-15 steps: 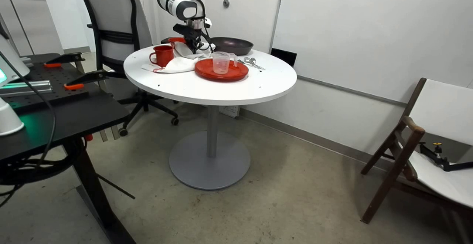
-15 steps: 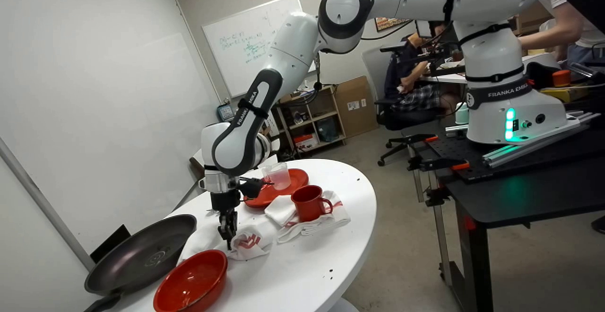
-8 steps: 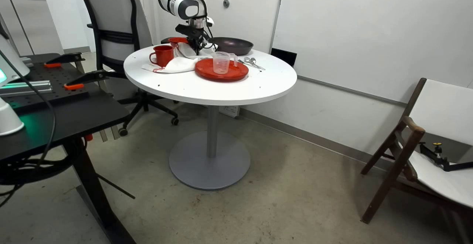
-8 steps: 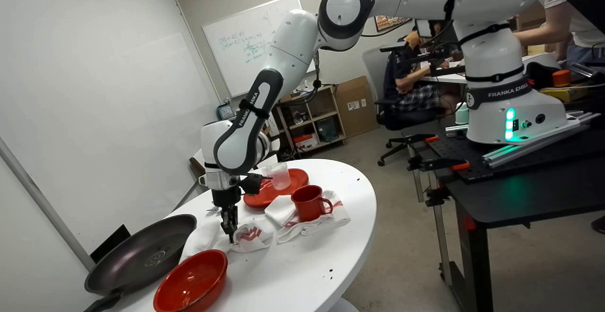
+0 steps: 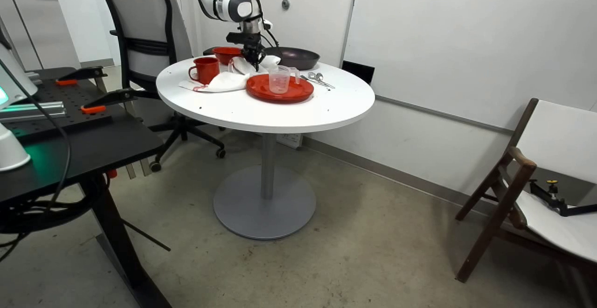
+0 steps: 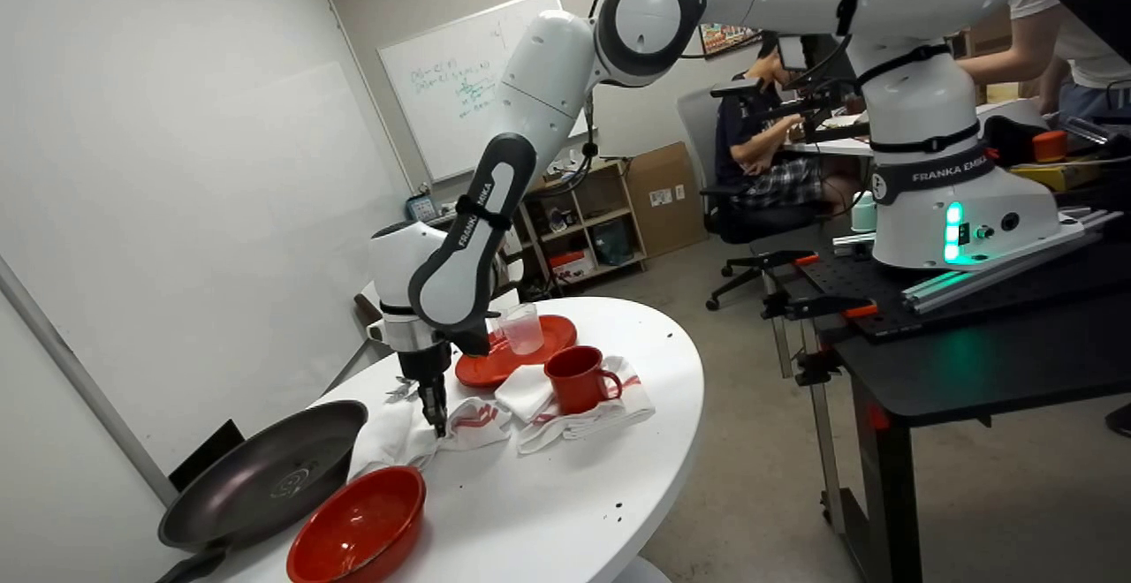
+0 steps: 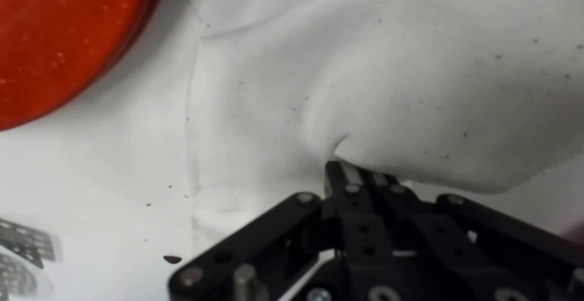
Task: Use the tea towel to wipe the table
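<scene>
My gripper (image 6: 440,431) points down at the round white table (image 6: 548,499). Its jaws are together, pinching a fold of the white tea towel (image 7: 283,105), which puckers around the tips in the wrist view. The towel (image 6: 384,437) spreads crumpled on both sides of the fingers, with a red-striped end toward the mug. Dark specks dot the cloth. Where the fingertips go into the fabric they are partly hidden. In an exterior view the gripper (image 5: 256,67) stands behind the plate, between bowl and pan. Dark crumbs (image 6: 618,505) lie on the tabletop.
A red mug (image 6: 579,380) sits on folded white cloth (image 6: 632,402); whether that joins the held towel I cannot tell. Around them are a red plate (image 5: 261,88) with a clear measuring cup (image 5: 279,79), metal utensils (image 5: 319,80), a red bowl (image 6: 358,521) and a dark pan (image 6: 265,477).
My gripper has slid across the table away from the bowl, toward the plate side, dragging the towel along. The striped end now lies flatter and nearer the mug. Mug, plate and pan have stayed put.
</scene>
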Controlling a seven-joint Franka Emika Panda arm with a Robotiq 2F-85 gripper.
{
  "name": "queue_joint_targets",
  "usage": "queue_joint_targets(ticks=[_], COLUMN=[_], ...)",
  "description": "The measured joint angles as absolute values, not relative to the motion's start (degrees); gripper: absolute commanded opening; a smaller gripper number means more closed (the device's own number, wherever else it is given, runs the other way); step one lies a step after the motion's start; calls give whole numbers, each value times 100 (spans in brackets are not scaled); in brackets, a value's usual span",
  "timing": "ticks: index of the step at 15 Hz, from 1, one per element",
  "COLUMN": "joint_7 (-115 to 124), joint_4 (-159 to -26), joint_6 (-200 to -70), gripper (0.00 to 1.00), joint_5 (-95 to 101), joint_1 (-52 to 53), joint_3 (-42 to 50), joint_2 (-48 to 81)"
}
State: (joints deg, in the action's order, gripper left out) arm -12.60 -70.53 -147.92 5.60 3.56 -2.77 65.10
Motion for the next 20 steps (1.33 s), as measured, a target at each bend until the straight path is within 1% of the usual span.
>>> queue_joint_targets(ticks=[7,11,16,20], joint_7=[-989,-774,-559,-320], joint_4=[-7052,-7053,-7070,-7242], joint_6=[-14712,-14589,-14494,-14452], gripper=[1,1,1,1], joint_5=[1244,1464,1454,1197], joint_1=[854,1019,999,833], joint_3=[482,723,700,436], joint_2=[6490,6490,6486,6367])
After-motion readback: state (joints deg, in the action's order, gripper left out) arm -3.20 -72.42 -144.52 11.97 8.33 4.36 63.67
